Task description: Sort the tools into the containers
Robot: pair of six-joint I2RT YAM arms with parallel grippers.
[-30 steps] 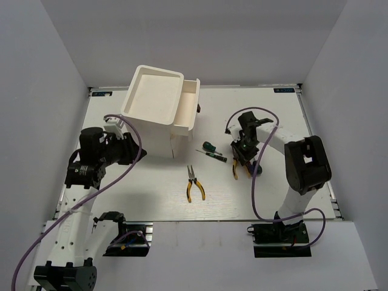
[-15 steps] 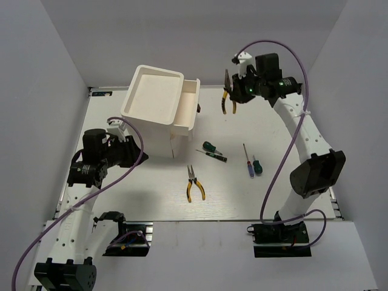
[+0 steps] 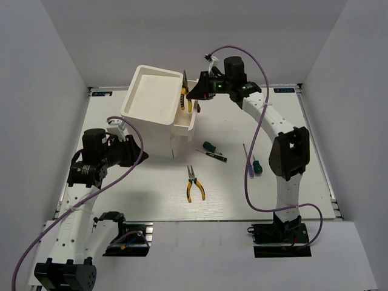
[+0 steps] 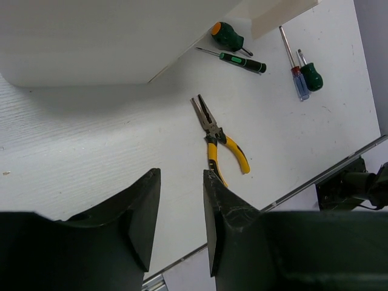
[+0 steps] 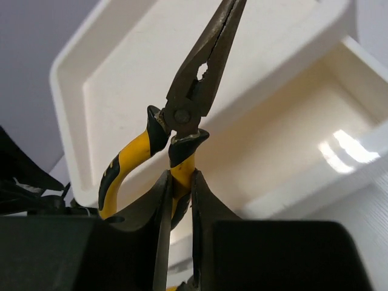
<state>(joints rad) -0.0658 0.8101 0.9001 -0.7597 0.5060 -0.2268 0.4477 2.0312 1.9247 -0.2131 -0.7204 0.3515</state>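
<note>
The held pliers (image 5: pixel 182 109) have dull grey metal jaws and smooth yellow-and-black handle grips. The drawer cabinet (image 3: pixel 151 97) looks like smooth white plastic, faintly glossy (glare shines inside the open drawer (image 5: pixel 291 136)). The table (image 4: pixel 79 151) is white, matt and finely grained. The screwdrivers (image 4: pixel 301 82) have shiny metal shafts and glossy plastic handles.
</note>
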